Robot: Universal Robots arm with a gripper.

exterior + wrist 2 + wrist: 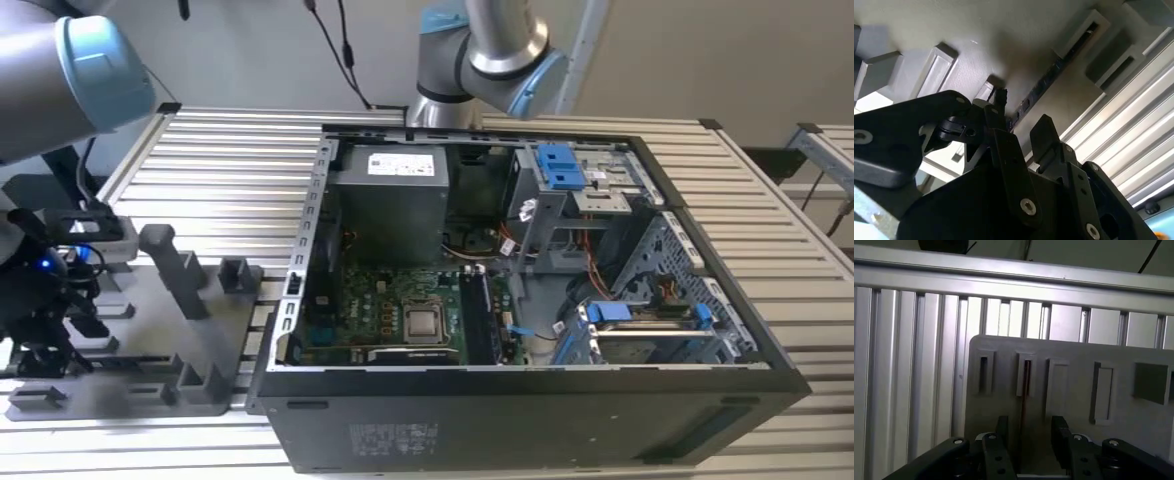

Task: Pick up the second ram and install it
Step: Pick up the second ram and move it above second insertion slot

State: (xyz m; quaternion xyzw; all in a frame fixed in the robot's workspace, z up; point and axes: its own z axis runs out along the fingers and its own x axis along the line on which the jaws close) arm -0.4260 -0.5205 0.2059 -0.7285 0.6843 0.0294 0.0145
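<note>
The second ram [1024, 390] stands edge-on in a slot of the grey tray [1074, 355], a thin dark blade. In the second wrist view the same ram [1046, 80] runs as a dark strip across the tray [979, 35]. My gripper [1029, 427] is open just above the tray. One black finger [1001, 427] is on each side of the ram, with a gap to it on both sides. The second wrist view shows the gripper [1021, 120] straddling the near end of the ram. In the exterior view my gripper [56, 330] hangs over the tray [134, 395] at the exterior view's left.
An open computer case [534, 400] lies in the middle of the slatted metal table [214, 160], its motherboard [400, 320] facing up. Blue drive clips [561, 165] sit at its far side. Upright posts [167, 265] rise from the tray. A second arm's base [467, 70] stands behind the case.
</note>
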